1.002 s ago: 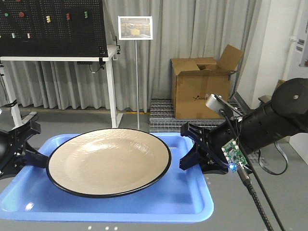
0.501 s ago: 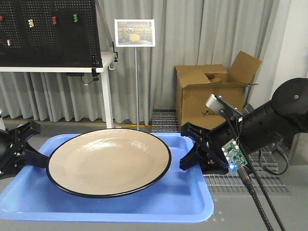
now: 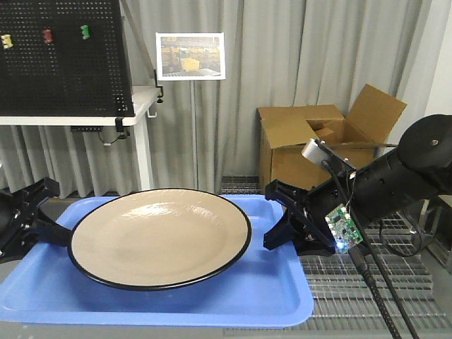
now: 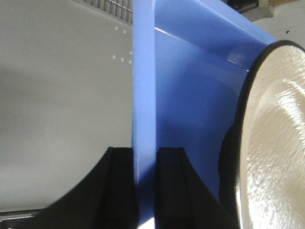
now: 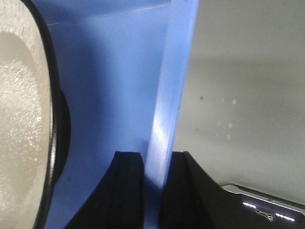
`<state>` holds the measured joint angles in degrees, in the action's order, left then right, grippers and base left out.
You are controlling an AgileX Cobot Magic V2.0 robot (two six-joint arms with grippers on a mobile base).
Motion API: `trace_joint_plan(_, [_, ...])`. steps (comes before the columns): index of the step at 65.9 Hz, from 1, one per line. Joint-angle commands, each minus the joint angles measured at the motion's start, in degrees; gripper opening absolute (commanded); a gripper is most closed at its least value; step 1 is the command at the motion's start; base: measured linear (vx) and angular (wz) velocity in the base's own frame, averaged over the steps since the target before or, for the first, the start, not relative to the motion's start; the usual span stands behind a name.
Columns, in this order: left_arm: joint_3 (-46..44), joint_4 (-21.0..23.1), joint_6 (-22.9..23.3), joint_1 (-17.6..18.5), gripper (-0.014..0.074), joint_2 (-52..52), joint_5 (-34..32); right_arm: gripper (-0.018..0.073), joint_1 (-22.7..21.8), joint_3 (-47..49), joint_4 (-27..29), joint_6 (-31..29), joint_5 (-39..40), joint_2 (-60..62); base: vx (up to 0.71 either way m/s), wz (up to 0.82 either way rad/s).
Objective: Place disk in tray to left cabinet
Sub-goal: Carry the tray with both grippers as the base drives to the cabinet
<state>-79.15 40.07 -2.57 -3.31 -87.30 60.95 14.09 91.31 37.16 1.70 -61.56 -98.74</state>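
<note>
- Tan and glossy, the large round shallow disk with a thin black rim [image 3: 159, 236] lies flat in the middle of the bright-blue rectangular plastic tray [image 3: 272, 293], covering nearly its whole depth.
- Its underside is hidden. The left wrist view shows only a slice of it [image 4: 274, 143], cut by the frame, and the right wrist view shows another slice [image 5: 21, 119].
- The black left gripper [image 3: 35, 220] is clamped on the tray's left short lip, which the wrist view shows pinched between two black fingers [image 4: 119, 181]. The frame's edge cuts off the arm behind it.
- The black right gripper [image 3: 288, 227] is likewise clenched on the right short lip, with its fingers [image 5: 127, 183] pressed against both faces of it.
- In both wrist views a band of bare blue separates the fingers from the disk's rim. From the front, the left contact is hard to make out.
- Bare tray shows at the four corners, widest along the near edge, which sits just above the frame's bottom.
- Both wrist views show grey floor past each gripped lip, and a metal floor grating [image 3: 402, 289] lies under the right arm.
- Behind stand an open brown cardboard box [image 3: 314, 145], a photo sign on a thin pole [image 3: 191, 56], a white table [image 3: 78, 116] carrying a black pegboard [image 3: 60, 56], and grey curtains [image 3: 282, 56].
</note>
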Motion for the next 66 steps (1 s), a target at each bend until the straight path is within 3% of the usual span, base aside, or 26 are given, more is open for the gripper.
trace_joint_plan(1, [-2.1, 13.1, 0.6, 2.2, 0.0, 2.5, 1.8, -0.0004, 1.9, 2.4, 14.1, -0.5, 0.7, 3.3, 0.51, -0.06])
trace_joint_plan(66, [-2.1, 13.1, 0.6, 2.2, 0.0, 2.5, 1.8, -0.0004, 1.9, 2.4, 14.1, -0.5, 0.7, 3.3, 0.4, -0.12])
